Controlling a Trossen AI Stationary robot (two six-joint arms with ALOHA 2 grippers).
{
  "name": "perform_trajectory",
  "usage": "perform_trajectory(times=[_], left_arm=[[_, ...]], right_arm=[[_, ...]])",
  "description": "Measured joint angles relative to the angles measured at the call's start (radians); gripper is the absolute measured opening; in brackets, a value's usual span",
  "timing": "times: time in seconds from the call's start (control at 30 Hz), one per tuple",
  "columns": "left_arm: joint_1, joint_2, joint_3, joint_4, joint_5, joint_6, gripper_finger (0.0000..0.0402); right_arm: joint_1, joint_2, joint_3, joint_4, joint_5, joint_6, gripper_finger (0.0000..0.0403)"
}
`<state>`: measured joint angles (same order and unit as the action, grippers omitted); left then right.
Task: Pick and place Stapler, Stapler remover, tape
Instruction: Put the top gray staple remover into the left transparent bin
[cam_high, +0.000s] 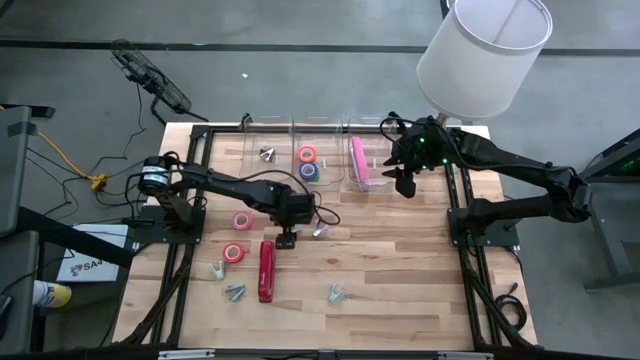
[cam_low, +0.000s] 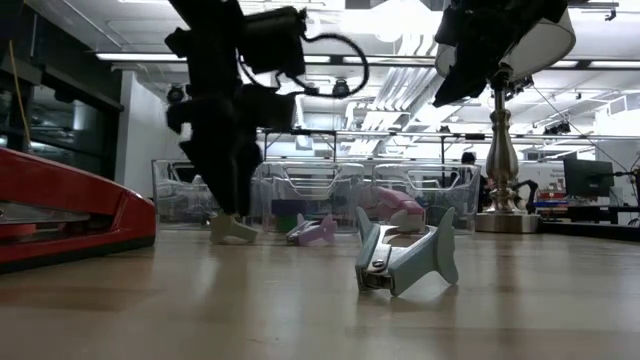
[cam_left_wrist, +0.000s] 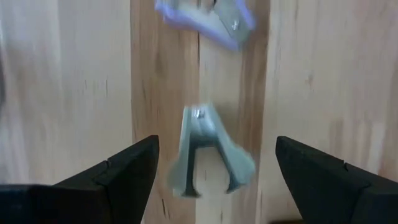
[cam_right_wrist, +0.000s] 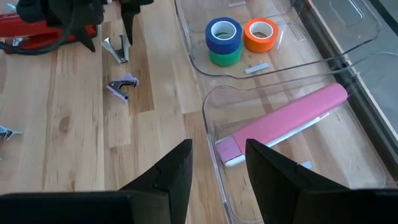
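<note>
My left gripper (cam_left_wrist: 214, 171) is open and points down at mid-table. Its fingers stand on either side of a grey staple remover (cam_left_wrist: 208, 152) lying on the wood, with a gap on each side. A purple staple remover (cam_left_wrist: 208, 15) lies just beyond it. The red stapler (cam_high: 267, 270) and two pink tape rolls (cam_high: 242, 220) lie nearby. My right gripper (cam_right_wrist: 217, 168) hangs open above the far right bin, which holds a pink stapler (cam_right_wrist: 283, 121). Blue, green and orange tape rolls (cam_right_wrist: 224, 34) sit in the middle bin.
Three clear bins (cam_high: 272, 140) line the far edge; the left one holds a staple remover (cam_high: 267, 153). More staple removers (cam_high: 336, 293) lie near the front edge, one close to the low camera (cam_low: 405, 260). A white lamp (cam_high: 485, 55) stands at the far right corner.
</note>
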<state>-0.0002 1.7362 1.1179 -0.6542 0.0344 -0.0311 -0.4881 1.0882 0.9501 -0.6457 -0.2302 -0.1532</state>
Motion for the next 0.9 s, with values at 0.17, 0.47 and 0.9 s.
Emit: perform_trajectory(times=[0.17,0.47,0.9], left_arm=[[0.000,0.015,-0.001,-0.008,-0.003,-0.003,0.0318],[0.000,0.063,0.000,-0.032,-0.016,-0.003,0.0317],[0.000,0.065,0.000,0.008,0.000,-0.003,0.0317]], right_arm=[[0.000,0.000,0.000,-0.002,0.000,0.003,0.0140],[0.000,0.000,0.000,-0.001,0.000,-0.001,0.0140],[0.000,0.000,0.000,0.000,0.019,-0.004,0.0140]])
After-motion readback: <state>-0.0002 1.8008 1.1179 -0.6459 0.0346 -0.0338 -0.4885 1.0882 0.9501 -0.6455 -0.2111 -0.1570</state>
